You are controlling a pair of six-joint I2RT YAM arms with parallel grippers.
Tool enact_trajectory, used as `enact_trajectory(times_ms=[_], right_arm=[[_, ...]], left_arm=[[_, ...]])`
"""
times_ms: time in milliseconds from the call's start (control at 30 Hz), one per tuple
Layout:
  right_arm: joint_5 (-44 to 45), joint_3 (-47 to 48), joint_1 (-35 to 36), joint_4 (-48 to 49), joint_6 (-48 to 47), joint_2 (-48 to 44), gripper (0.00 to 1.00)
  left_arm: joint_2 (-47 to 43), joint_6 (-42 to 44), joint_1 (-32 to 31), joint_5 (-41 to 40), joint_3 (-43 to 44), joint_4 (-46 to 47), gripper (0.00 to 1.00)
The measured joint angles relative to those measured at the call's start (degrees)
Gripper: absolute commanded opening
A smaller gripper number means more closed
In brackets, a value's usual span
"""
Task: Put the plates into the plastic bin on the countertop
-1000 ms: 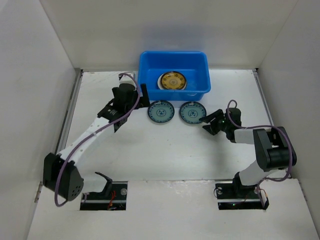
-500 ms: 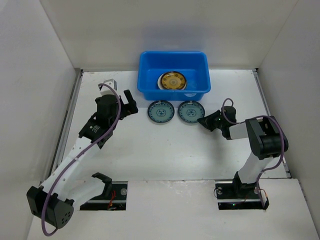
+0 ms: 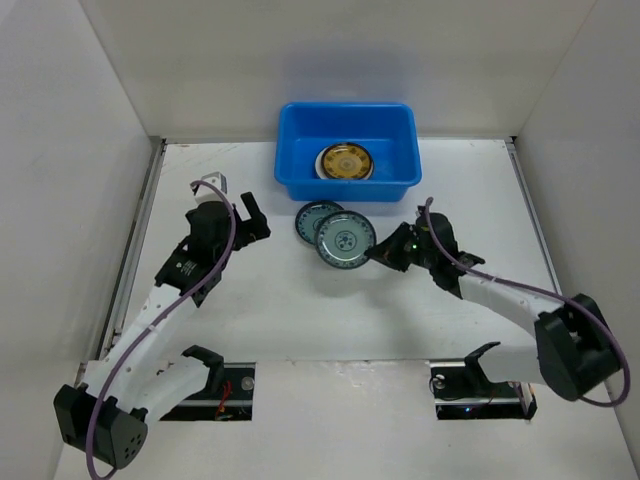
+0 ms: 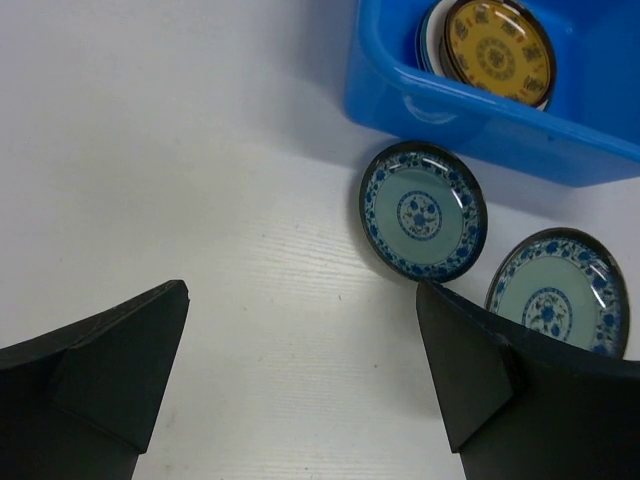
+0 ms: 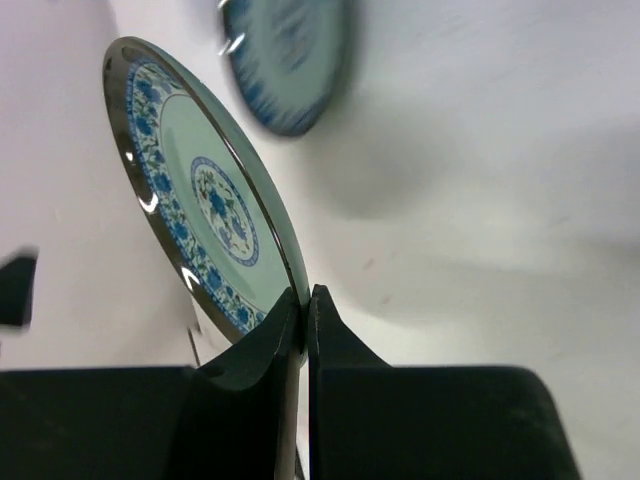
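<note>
Right gripper [image 3: 381, 255] pinches a teal plate [image 3: 346, 238], left gripper [image 3: 255, 215] gapes wide; the bin [image 3: 296, 186] holds a yellow-topped stack [image 3: 346, 161].

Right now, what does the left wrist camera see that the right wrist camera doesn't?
Only the left wrist view shows the blue bin with a yellow plate inside, and the open left gripper. Only the right wrist view shows the right gripper pinching the rim of the held teal plate. Both show that plate, the other teal plate and the white countertop.
</note>
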Motion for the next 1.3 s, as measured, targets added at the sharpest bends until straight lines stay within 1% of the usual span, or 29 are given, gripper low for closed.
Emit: enact_trajectory(times_ms=[67,133,200,267,400,500,600,733,933,1133,1300], right_arm=[[1.92,4.31,4.17,-7.58,-3.06,-3.96,0.03],[3.28,11.17,6.62,-14.38,-6.49,-5.18,0.03],[4.26,20.04,7.08,-19.58,-9.84,-3.8,0.03],[4.98,29.57,6.03,-22.29,-12.9,-0.59,0.03],[6.38,47.74,2.29,-25.44,-17.53,9.27,0.04],[7.41,59.45,-0.33,-27.26,-19.8,18.36,0.04],[8.0,68.78,-2.32,-29.33,-21.55,27.5,0.04],[8.98,78.9,-4.26,-32.59,-23.17,39.32,0.04],[9.51,84.72,-6.49,-36.35,-23.63,50.47,0.06],[9.62,87.17,-7.87,-38.27,-23.65,55.36,0.11],[9.92,87.76,-8.07,-38.75,-23.93,56.28,0.24]], left_arm=[[0.02,-0.72,-0.02,0.57,-1.38,0.46,1.0],[0.02,-1.97,-0.31,1.14,-3.06,0.98,1.0],[0.02,-3.56,-0.94,1.51,-5.01,1.99,1.0],[0.02,-5.22,-2.01,2.32,-6.93,2.73,1.0],[-0.9,-9.11,-4.46,4.07,-10.6,4.11,1.0],[-3.91,-12.17,-5.92,5.33,-13.46,4.79,1.0],[-7.96,-15.17,-6.88,6.05,-15.56,5.07,1.0],[-12.74,-18.34,-7.82,6.47,-17.38,4.98,1.0],[-16.24,-20.92,-8.41,6.75,-18.23,3.5,1.0],[-16.76,-21.75,-8.41,6.88,-18.45,2.36,1.0],[-16.85,-21.92,-8.39,6.97,-18.64,2.19,1.0]])
